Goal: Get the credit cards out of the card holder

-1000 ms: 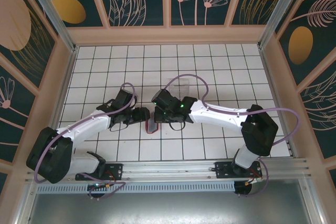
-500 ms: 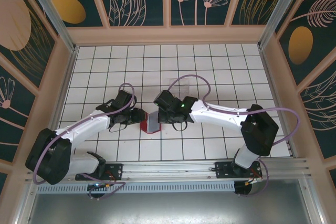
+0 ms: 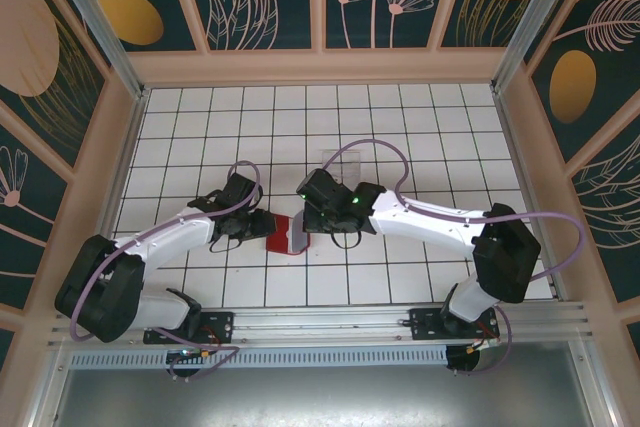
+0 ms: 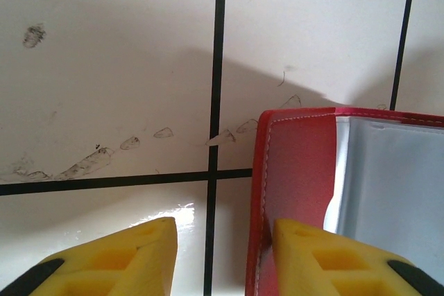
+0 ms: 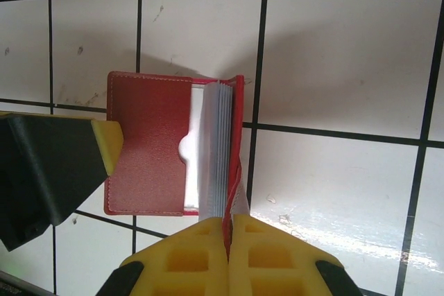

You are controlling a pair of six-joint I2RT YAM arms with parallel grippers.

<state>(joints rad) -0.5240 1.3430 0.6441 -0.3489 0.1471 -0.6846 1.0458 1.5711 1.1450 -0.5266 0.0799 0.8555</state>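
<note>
Two edges: right jaws clamp the card holder's [image 5: 149, 143] flap; left jaws gape at the opposite edge, tiles [image 5: 333, 46] beyond.

Bright overhead light — soft shadows, patches of glare.

A: Where is the small red folding card holder [image 3: 285, 238] laid?
B: On the white tiled table [image 3: 400, 127], between the left claw [image 4: 222, 254] and the right claw [image 5: 229, 232], with the thin grey cards [image 5: 216, 150] tucked inside.
</note>
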